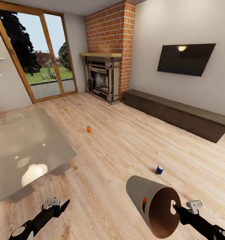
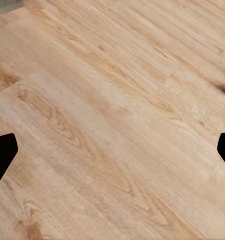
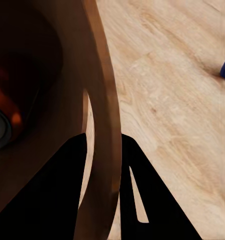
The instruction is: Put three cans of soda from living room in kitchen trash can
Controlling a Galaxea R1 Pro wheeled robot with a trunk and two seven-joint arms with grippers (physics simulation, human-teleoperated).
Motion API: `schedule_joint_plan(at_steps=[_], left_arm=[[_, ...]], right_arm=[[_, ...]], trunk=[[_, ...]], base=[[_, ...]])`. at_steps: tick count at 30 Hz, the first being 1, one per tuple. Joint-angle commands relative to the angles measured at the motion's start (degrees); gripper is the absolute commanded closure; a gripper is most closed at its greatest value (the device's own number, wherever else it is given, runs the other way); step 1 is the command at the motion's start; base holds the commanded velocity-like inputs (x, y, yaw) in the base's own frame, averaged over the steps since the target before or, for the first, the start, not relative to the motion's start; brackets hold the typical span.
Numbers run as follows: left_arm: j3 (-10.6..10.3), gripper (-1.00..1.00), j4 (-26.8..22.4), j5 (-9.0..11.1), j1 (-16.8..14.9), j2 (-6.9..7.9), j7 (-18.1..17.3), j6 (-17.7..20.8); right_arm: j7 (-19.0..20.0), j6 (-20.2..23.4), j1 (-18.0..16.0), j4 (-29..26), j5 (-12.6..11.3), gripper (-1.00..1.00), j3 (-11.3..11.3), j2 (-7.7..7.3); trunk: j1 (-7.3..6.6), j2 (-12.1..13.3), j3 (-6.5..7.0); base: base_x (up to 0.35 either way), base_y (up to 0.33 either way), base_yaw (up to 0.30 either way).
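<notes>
The left gripper (image 1: 60, 206) hangs low at the near left with its fingers apart and nothing between them; its wrist view looks down on bare plank floor (image 2: 112, 100). Beyond it, a glass table (image 1: 29, 146) takes up the left side. An orange can (image 1: 88, 129) stands upright on the floor in the middle distance, well apart from both arms and closer to the left one. Further right and nearer, a blue can (image 1: 159, 170) also stands upright, just beyond the bin (image 1: 152, 206). The right gripper (image 1: 176, 209) is clamped on the bin's rim, one finger inside and one outside, holding it tilted on its side with the mouth facing the robot; another orange can (image 3: 5, 107) lies inside, near the bottom. The next pick probably turns on the blue can: it lies ahead of and between the two grippers, its long axis vertical, and only the free left arm can take it.
</notes>
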Motion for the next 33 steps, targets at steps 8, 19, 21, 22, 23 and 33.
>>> schedule_joint_plan(at_steps=[8, 19, 21, 22, 23, 33], left_arm=[[0.06, -1.00, 0.04, 0.03, 0.00, 0.01, 0.00, 0.03], [0.07, -1.00, 1.13, 0.04, 0.00, 0.03, -0.07, 0.00], [0.07, -1.00, 1.26, 0.04, 0.00, 0.03, -0.08, 0.00], [0.07, -1.00, 1.35, 0.04, 0.00, 0.04, -0.08, 0.00], [0.07, -1.00, 1.40, 0.04, 0.00, 0.05, -0.08, 0.00], [0.04, -1.00, 1.49, 0.04, 0.00, 0.03, -0.09, 0.00]], right_arm=[[0.42, 0.08, -0.03, -0.06, -0.60, 1.00, -0.13, 0.22], [0.40, -0.04, -0.03, -0.08, -0.58, 1.00, -3.22, 0.45], [0.31, 0.09, -0.03, -0.07, -0.56, 1.00, -3.46, 0.49], [0.26, 0.26, -0.03, -0.05, -0.57, 1.00, -3.58, 0.51], [0.22, 0.65, -0.03, -0.04, -0.58, 1.00, -3.70, 0.49], [0.46, 4.08, -0.03, -0.04, -0.60, 1.00, -4.07, 0.35]], trunk=[[0.00, 0.00, 0.38], [0.00, 0.00, 0.41], [0.00, 0.00, 0.41], [0.00, 0.00, 0.41], [0.00, 0.00, 0.41], [0.00, 0.00, 0.41]], base=[[0.053, -0.188, -0.116], [0.003, -0.011, -0.007], [0.000, -0.001, -0.059], [0.000, 0.000, -0.141], [0.024, 0.000, -0.180], [0.189, 0.000, -0.233]])
